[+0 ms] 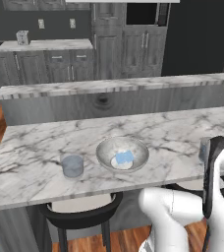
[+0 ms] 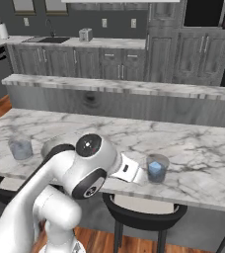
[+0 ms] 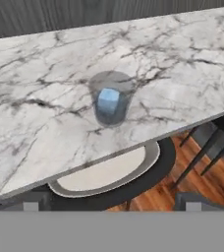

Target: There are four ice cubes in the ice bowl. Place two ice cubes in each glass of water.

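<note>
Although the marble counter is broad, veined and polished smooth, both tumblers are stood near its front edge, so a careless sweep of the arm could knock one over the stool below. The metal bowl, shallow, round and shiny, is set between the glasses, with pale blue ice cubes heaped in its whitish middle. The left glass, a short clear cylinder, appears to be without ice, while one cube is seen inside the right glass. A slippery cube could be dropped in transit. The gripper is held fully open and empty, back from the right glass.
</note>
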